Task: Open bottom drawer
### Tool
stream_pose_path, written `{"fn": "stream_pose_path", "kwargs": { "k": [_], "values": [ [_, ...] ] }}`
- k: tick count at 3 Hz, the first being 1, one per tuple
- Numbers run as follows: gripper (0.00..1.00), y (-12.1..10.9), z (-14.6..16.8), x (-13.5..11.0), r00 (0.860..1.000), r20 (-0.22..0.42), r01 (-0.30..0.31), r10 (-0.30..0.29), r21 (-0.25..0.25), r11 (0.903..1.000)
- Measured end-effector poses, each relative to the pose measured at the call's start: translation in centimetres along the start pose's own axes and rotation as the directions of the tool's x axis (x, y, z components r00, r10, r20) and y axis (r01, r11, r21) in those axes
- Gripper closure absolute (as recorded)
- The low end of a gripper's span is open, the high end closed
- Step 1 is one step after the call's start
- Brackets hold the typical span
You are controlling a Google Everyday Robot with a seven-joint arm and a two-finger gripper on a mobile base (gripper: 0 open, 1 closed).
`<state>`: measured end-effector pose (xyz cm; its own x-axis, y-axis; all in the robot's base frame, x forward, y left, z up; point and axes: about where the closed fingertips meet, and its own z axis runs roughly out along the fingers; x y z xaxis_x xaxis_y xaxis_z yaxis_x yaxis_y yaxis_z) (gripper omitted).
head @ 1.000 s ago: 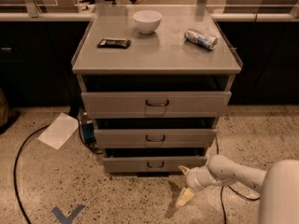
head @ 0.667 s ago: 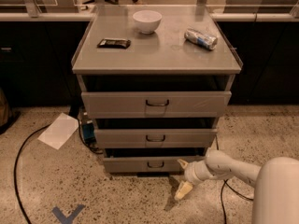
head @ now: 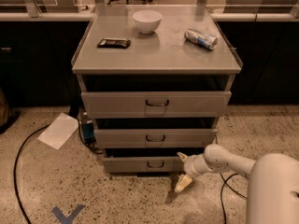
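Observation:
The bottom drawer (head: 131,164) is the smallest grey front, lowest in the grey metal cabinet, with a small dark wire handle (head: 155,164) at its centre. It stands slightly out from the cabinet body, with a dark gap above it. My gripper (head: 181,170) is low near the floor, just right of the handle, in front of the drawer's right end. Its two pale fingers (head: 183,183) are spread apart and hold nothing. The white arm (head: 224,160) reaches in from the lower right.
The mid drawer (head: 154,137) and top drawer (head: 156,103) sit above. On the cabinet top are a white bowl (head: 147,21), a dark bar (head: 113,43) and a crushed can (head: 201,38). A white sheet (head: 59,130) and black cables (head: 18,157) lie on the floor at left.
My gripper has moved forward along the floor, closer to the bottom drawer's front and handle. The drawers have not moved.

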<state>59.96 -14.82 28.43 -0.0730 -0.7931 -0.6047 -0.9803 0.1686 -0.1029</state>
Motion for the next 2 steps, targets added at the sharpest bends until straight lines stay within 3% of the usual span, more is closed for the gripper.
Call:
{"fn": "stream_pose_path", "kwargs": {
  "k": [1, 2],
  "values": [
    [0.00, -0.4, 1.7, 1.0, 1.000, -0.004, -0.002, 0.002, -0.014, 0.9999],
    [0.00, -3.1, 5.0, 4.1, 0.999, -0.037, -0.003, 0.002, -0.030, 0.9995]
  ]
}}
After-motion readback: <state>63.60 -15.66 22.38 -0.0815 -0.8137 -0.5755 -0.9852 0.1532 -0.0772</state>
